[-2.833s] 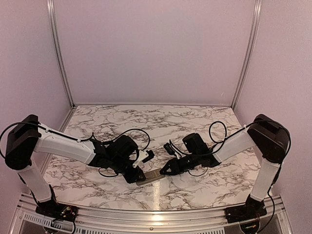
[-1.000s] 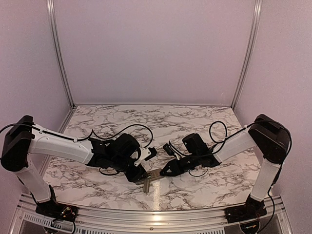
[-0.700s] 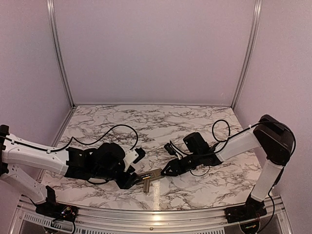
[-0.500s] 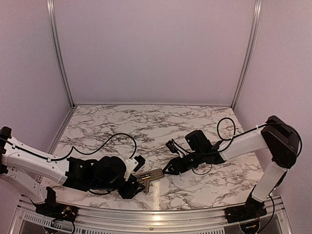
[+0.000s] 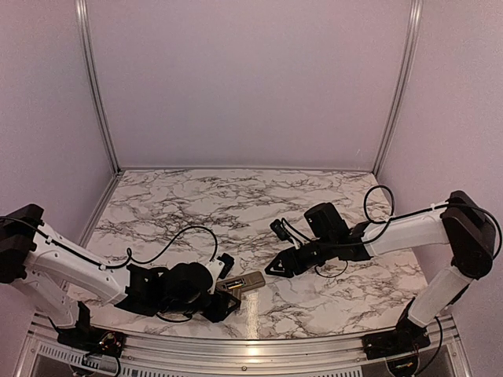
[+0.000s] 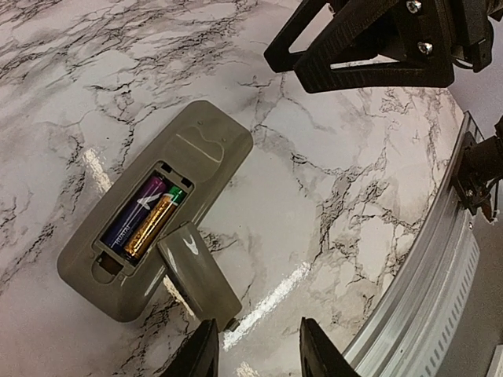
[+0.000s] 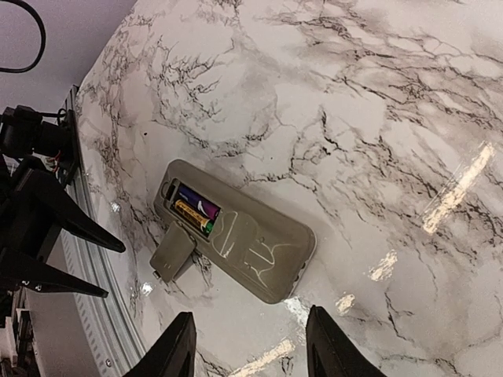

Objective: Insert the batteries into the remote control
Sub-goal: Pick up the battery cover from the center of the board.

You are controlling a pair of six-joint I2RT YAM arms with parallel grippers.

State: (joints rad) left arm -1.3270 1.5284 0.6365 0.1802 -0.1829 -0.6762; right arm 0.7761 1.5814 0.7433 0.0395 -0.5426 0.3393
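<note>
The remote control (image 5: 245, 280) lies grey back up near the table's front edge, with its battery compartment open. Two batteries sit side by side in it, a dark purple one (image 6: 135, 214) and a gold one (image 6: 155, 227); they also show in the right wrist view (image 7: 194, 210). The loose grey compartment cover (image 6: 196, 275) lies beside the remote (image 6: 189, 169), touching its edge, and shows in the right wrist view (image 7: 173, 253). My left gripper (image 6: 255, 355) is open and empty, just short of the cover. My right gripper (image 7: 251, 349) is open and empty, a little right of the remote (image 7: 251, 239).
The aluminium rail at the table's front edge (image 6: 440, 259) runs close to the remote. The right gripper's black fingers (image 6: 354, 47) hang beyond the remote in the left wrist view. The left gripper's fingers (image 7: 47, 236) show at the left edge of the right wrist view.
Both grippers were at the remote. The left arm has drawn back low towards the near left and let go of the cover. The right gripper has opened away to the right.
</note>
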